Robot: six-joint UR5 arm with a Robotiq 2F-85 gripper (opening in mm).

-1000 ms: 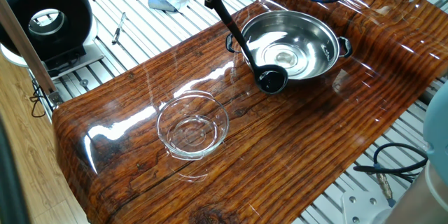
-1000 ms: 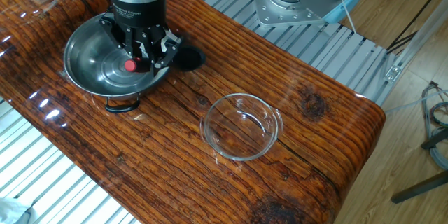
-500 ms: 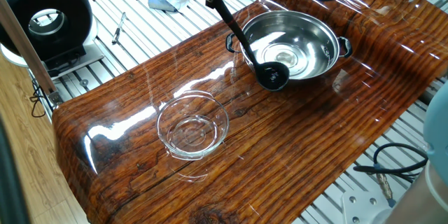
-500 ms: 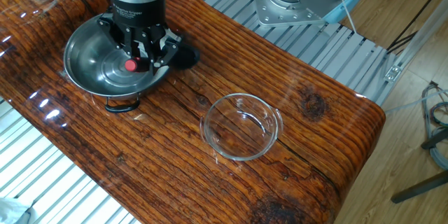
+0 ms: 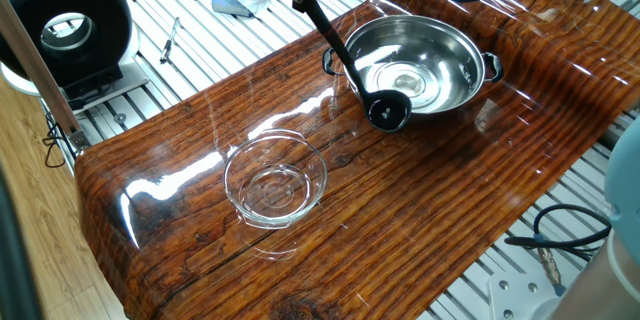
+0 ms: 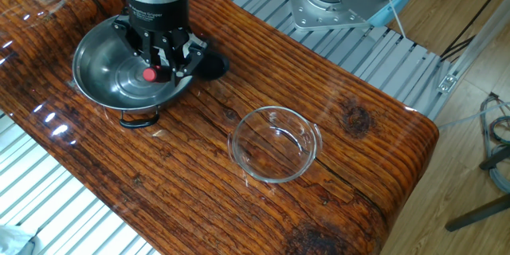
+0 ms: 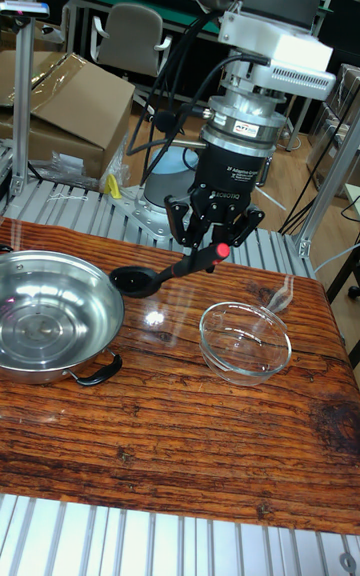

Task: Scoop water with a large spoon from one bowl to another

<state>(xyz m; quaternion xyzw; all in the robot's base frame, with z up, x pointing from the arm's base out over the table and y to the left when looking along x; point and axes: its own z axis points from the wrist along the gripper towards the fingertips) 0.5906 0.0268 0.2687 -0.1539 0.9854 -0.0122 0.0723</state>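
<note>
- Desk (image 5: 420, 210): wood-grain surface, highly glossy, with bright reflections.
- Steel bowl (image 5: 420, 60): polished, mirror-bright metal; side handles black.
- Glass bowl (image 5: 275, 180): clear, smooth glass.
- Ladle (image 5: 385, 110): black plastic, slight sheen.
- End effector (image 7: 214, 240): matt black housing.
- Cardboard box (image 7: 65, 106): matt brown.

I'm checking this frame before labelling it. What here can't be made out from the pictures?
- Water in the ladle cup: too small and dark in every view.
- Water level in the steel bowl: clear liquid lost in reflections.
- End effector: cut off by the top edge in one fixed view.
- Far rim of the steel bowl: behind the end effector in the other fixed view.
</note>
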